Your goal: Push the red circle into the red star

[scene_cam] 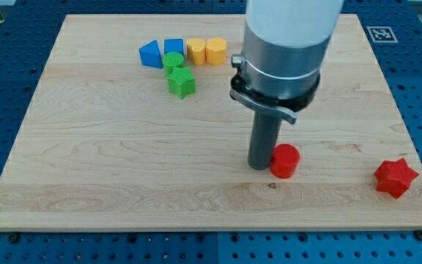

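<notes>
I am seeing no jaws on this rig; the arm is ending in a dark rod, so there is no open or closed state to report.

My tip [260,166] is resting on the table [123,183], toward the view's lower right of centre. It is sitting just beside the red circle [285,160], on that block's left side, apparently touching it, though I cannot tell for certain.

The red circle is standing upright on the wood, right of my tip. The red star [395,177] is lying well apart from it, farther toward the view's right and slightly lower, near the table's right edge. Tip, circle and star are lining up roughly left to right.

The other blocks are clustering near the view's top, left of the arm's body:
- a blue triangular block [150,53] at the left end, with a blue block [174,47] just right of it, shape unclear;
- a green circle [173,61] below those, and a green star [182,83] touching or nearly touching it from below;
- a yellow block [195,50], roughly hexagonal, and a second yellow block [215,50] beside it, shape unclear.

The arm's grey housing is hiding part of the table behind it.
</notes>
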